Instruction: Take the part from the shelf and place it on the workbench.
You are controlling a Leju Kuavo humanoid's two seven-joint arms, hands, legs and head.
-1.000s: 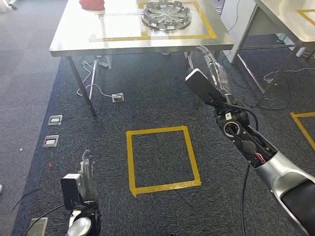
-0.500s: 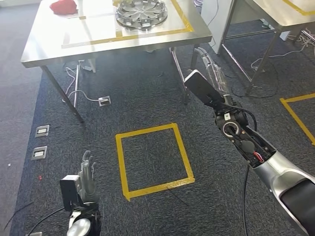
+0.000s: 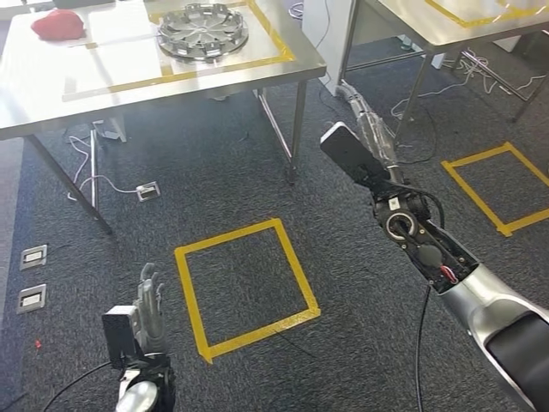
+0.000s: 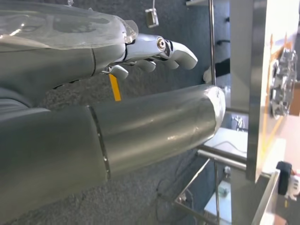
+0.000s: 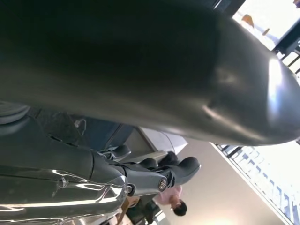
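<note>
A round silver wheel-cover part (image 3: 202,32) lies flat inside a yellow tape outline on the steel workbench (image 3: 129,73) at the far left; it also appears in the left wrist view (image 4: 283,82). My left hand (image 3: 150,305) hangs low at the near left, well away from the bench, fingers straight and apart with nothing in them (image 4: 141,51). My right hand (image 3: 365,120) is stretched forward above the carpet, to the right of the bench's corner. Its fingers (image 5: 152,176) are extended and hold nothing.
A red object (image 3: 58,24) lies on the bench's far left. A second steel table (image 3: 447,21) stands at the far right. Yellow tape squares mark the carpet ahead (image 3: 243,287) and to the right (image 3: 502,184). Floor sockets (image 3: 33,256) and cables lie near the bench legs. A person (image 5: 173,201) stands in the background.
The whole picture has slid to the left, so the camera has turned right. Both hands keep the same pose and stay empty.
</note>
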